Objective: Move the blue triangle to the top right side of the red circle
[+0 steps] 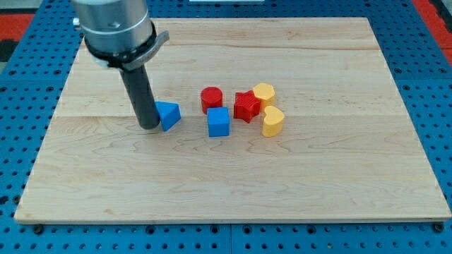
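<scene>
Wooden surface [339, 190], one arm, six blocks.

End effector: a plain rod with nothing to clench or release; its tip [149, 126] touches the view's-left face of the blue triangle [168, 115].

Blue triangle: well left of the red circle [211, 98], not yet at its upper right.

Others: blue cube [219, 122], red star-shaped block [246, 106], two yellow blocks [264, 93] [272, 121].

Risk: a straight rightward push likely drives the triangle into the red circle or blue cube, displacing the reference; an off-centre contact may spin the triangle away.
</scene>
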Motion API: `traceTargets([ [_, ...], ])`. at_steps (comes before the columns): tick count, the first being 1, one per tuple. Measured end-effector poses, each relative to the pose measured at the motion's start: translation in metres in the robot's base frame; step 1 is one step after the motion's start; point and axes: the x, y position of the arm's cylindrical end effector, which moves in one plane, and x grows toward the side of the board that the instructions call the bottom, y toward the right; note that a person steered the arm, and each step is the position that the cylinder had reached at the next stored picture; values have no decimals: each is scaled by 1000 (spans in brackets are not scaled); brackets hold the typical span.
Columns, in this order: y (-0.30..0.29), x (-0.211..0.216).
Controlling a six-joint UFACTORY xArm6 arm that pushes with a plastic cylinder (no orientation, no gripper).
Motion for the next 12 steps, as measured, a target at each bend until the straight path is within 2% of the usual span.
traceTargets([
  [1, 14, 9],
  [2, 16, 47],
  [4, 21, -21],
  [6, 18, -62],
  [7, -3, -76],
  [9, 85, -78],
  [12, 104, -79],
])
